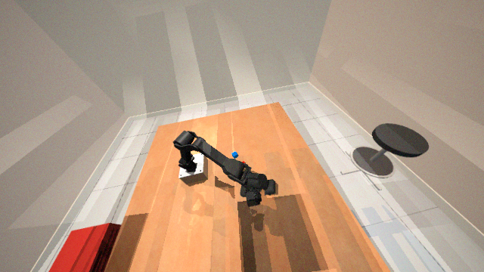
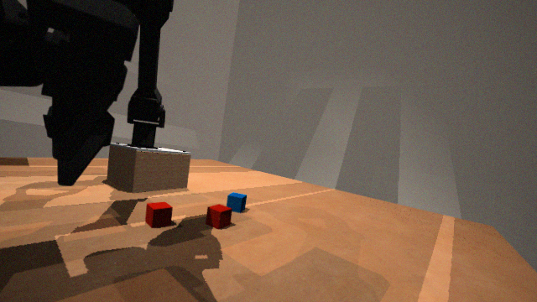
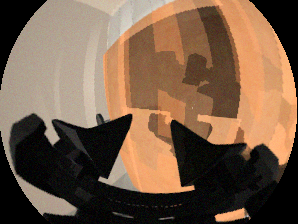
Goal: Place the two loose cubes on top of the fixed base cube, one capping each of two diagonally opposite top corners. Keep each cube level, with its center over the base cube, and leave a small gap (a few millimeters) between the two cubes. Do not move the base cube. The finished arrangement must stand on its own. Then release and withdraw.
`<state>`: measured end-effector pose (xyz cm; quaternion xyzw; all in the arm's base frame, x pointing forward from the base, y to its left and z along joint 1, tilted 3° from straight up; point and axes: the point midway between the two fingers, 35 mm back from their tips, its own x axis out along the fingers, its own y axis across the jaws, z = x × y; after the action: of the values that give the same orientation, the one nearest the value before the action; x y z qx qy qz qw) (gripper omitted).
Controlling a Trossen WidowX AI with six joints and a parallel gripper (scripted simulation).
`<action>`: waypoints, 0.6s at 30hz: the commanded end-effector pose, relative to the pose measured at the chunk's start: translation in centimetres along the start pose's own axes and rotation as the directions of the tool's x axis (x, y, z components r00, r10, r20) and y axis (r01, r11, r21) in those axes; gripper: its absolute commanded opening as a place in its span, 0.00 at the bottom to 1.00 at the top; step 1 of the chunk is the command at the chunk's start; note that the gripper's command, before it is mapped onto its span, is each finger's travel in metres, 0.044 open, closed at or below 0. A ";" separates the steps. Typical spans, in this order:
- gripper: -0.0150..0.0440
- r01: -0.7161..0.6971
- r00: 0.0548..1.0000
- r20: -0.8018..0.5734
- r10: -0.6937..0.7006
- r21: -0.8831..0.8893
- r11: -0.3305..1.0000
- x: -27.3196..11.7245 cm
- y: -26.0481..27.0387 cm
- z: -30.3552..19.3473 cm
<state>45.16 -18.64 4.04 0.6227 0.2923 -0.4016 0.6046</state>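
A blue cube (image 1: 234, 154) (image 2: 237, 202) sits on the table. A red cube (image 2: 219, 216) stands just in front of it in the exterior view; another red cube (image 2: 159, 215) stands further left, apart from both. In the top view only a small bit of red (image 1: 243, 162) shows past the arm; the rest is hidden. No cube rests on another. My gripper (image 2: 67, 181) (image 3: 151, 119) is partly open and empty, pointing down, left of the cubes in the exterior view. No cube shows in the wrist view.
The arm's mounting block (image 1: 206, 173) (image 2: 161, 172) stands behind the cubes in the exterior view. A red box (image 1: 81, 247) is beyond the wooden table (image 1: 185, 242) at lower left. A black round stool (image 1: 401, 140) stands on the floor at right.
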 end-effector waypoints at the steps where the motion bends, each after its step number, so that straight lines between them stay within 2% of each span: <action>1: 0.70 0.112 0.991 -0.062 -0.116 -0.064 0.992 -0.9 -1.8 -5.5; 9: 0.70 0.289 0.939 -0.123 -0.322 -0.226 0.930 -4.1 -5.7 -14.5; 18: 0.70 0.445 0.849 -0.094 -0.520 -0.404 0.799 -9.1 -11.0 -21.3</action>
<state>36.83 2.52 4.67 0.4747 0.5412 -0.4069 0.5623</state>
